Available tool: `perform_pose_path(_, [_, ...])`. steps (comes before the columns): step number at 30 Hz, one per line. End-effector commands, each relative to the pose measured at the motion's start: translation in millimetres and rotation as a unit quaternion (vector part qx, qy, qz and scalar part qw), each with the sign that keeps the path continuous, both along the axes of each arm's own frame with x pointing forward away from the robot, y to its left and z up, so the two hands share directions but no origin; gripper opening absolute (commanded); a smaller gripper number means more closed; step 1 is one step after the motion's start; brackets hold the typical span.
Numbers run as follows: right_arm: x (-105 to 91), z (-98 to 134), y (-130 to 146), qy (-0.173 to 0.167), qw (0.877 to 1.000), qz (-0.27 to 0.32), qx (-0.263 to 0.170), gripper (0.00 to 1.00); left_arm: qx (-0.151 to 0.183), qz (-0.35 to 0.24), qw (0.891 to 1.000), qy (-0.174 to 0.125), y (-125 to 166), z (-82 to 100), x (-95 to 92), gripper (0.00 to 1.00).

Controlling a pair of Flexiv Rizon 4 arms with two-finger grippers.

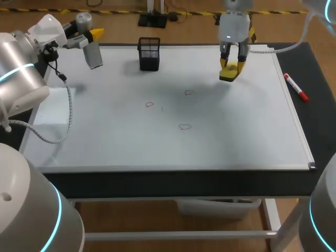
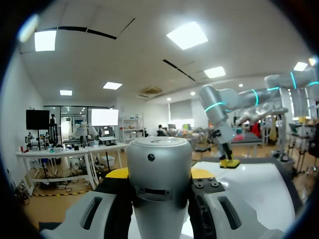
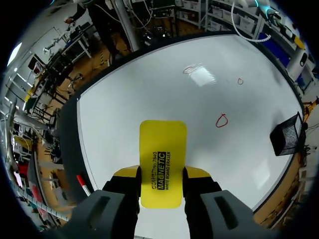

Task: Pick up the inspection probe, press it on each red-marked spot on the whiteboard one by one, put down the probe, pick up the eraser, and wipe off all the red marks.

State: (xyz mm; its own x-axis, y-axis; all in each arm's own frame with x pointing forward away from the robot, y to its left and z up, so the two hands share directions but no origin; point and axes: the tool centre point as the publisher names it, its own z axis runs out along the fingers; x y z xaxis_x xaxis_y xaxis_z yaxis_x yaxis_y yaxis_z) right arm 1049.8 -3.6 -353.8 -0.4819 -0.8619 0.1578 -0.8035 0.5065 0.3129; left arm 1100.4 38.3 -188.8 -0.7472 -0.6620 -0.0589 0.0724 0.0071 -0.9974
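Note:
My left gripper [image 1: 93,38] hangs over the whiteboard's [image 1: 105,131] far left corner, shut on the silver cylindrical probe [image 1: 94,55], which stands upright above the board. In the left wrist view the probe [image 2: 158,184] fills the gap between the yellow-tipped fingers. My right gripper [image 1: 231,67] is above the far right part of the board, shut on the yellow eraser [image 1: 229,76], which shows flat between the fingers [image 3: 162,159]. Three small red marks lie mid-board [image 1: 149,104], [image 1: 189,93], [image 1: 184,126]; the nearest mark [image 3: 222,120] is to the left of the eraser.
A black mesh holder [image 1: 149,53] stands at the board's far edge between the two grippers. A red marker [image 1: 296,87] lies on the dark table just past the board's right edge. A white cable [image 1: 67,113] hangs from the left arm over the board's left side.

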Motion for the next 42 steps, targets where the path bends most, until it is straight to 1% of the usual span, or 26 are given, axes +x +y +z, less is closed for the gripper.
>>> perform_pose_path(1, [-11.5,5,-11,-0.174,0.980,0.023,-0.090,0.00,-0.001,0.002,1.000,-0.001,-1,0.7,-0.5,0.00])
perform_pose_path(8, [-13.9,3,-21,-0.173,0.981,0.001,-0.084,0.00,-0.001,0.002,1.000,-0.001,-1,0.7,-0.5,0.00])
perform_pose_path(13, [-8.3,2,-26,-0.169,0.983,-0.007,-0.069,0.00,-0.001,0.002,1.000,-0.001,-1,0.7,-0.5,0.00])
perform_pose_path(42, [-8.3,2,-26,-0.169,0.983,-0.007,-0.069,0.00,-0.001,0.002,1.000,-0.001,-1,0.7,-0.5,0.00])
